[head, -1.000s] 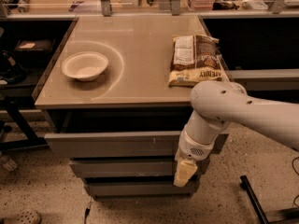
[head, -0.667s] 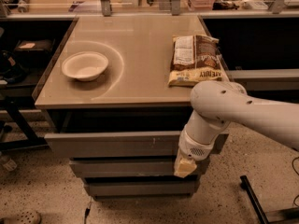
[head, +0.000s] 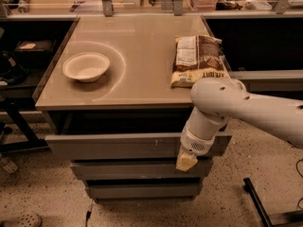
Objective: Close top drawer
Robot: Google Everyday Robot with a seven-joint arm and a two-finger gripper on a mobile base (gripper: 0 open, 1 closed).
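Fingers read as closed together into one pale, blunt tip; you see no gap between them. That tip belongs to the gripper, in the lower middle-right of the frame. It appears to be in front of the right part of the top drawer, low on its front, with its end overlapping the second drawer front below.

Remaining items, largest first:
- **Countertop**: fills the centre and upper frame.
- **Top drawer:** stands pulled out beneath the countertop, in the lower middle, with a dark gap between its front and the countertop edge; it is not yet closed.
- **White arm**: enters from the right edge and bends down over the drawer's right end.
- **Snack bag**: lies at the countertop's right front, its near corner hidden behind the arm's elbow.
- **Bowl**: sits at the left, well apart from the rest.

Hazards, as judged:
1. Contact would be far right of the front's centre, so your push may skew the drawer and jam it.
2. Contact would be low, so the tip may slip off the lower edge and press the second front instead.
3. As the arm advances, its elbow may catch the countertop edge or shove the bag; whether they already touch, you cannot tell.
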